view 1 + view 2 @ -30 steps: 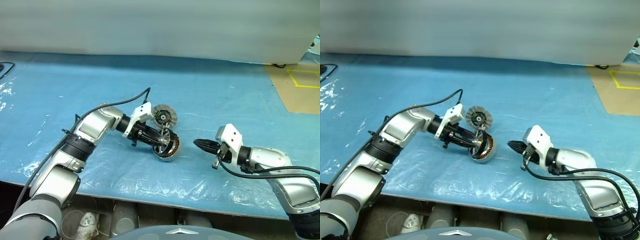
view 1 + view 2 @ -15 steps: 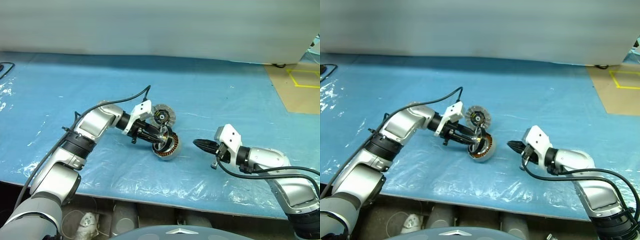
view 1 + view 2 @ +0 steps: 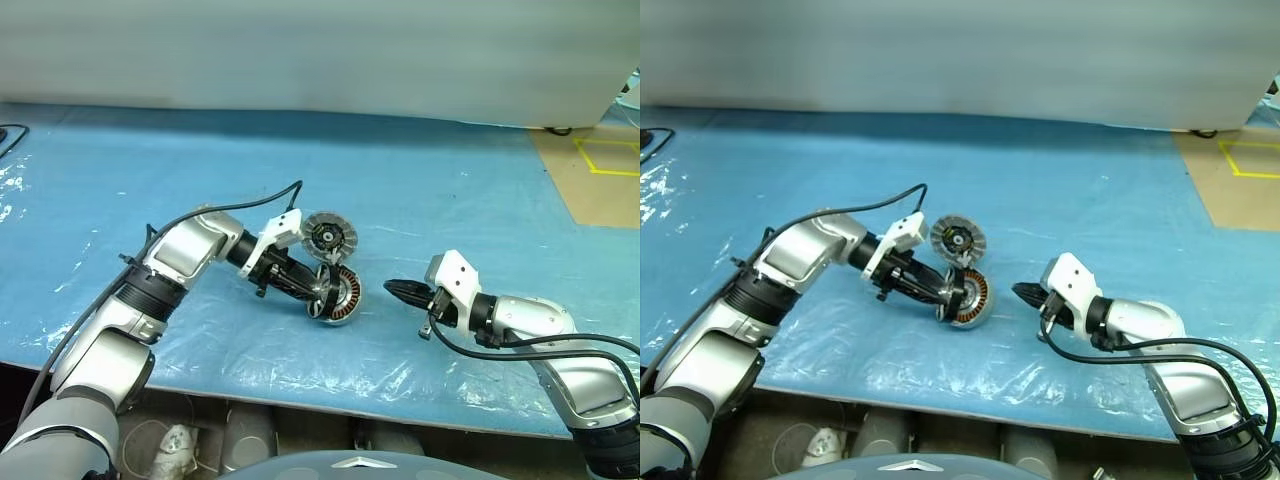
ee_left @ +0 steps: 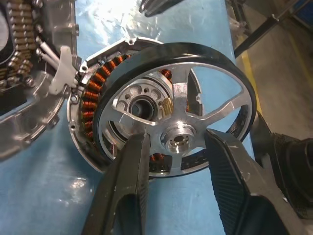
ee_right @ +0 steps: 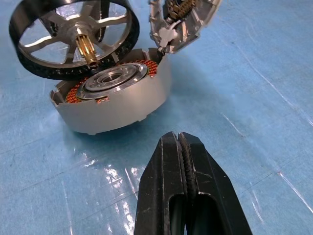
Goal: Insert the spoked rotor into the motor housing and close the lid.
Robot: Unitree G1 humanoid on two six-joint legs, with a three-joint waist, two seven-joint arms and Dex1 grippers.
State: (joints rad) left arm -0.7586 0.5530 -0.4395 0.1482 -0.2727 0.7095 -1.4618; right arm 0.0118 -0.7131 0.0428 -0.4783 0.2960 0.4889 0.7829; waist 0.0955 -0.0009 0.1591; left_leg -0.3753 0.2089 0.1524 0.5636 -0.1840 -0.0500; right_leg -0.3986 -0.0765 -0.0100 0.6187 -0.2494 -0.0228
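One rotor (image 4: pixel 171 98) is being held by the left gripper (image 4: pixel 178 147) over one housing (image 5: pixel 117 105), its one lid (image 3: pixel 330 237) standing open; the right gripper (image 5: pixel 182 147) is sitting closed, empty.

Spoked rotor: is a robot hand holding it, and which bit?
Yes. The left hand holds the spoked rotor by its silver hub, a finger on each side, tilted over the motor housing. The right hand is shut and holds nothing.

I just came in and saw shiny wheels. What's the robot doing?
It's putting a motor together. The left gripper holds the spoked rotor tilted over the open motor housing, not yet seated inside. The lid is flipped open beside the housing. The right gripper waits nearby, shut and empty, over the blue table cover.
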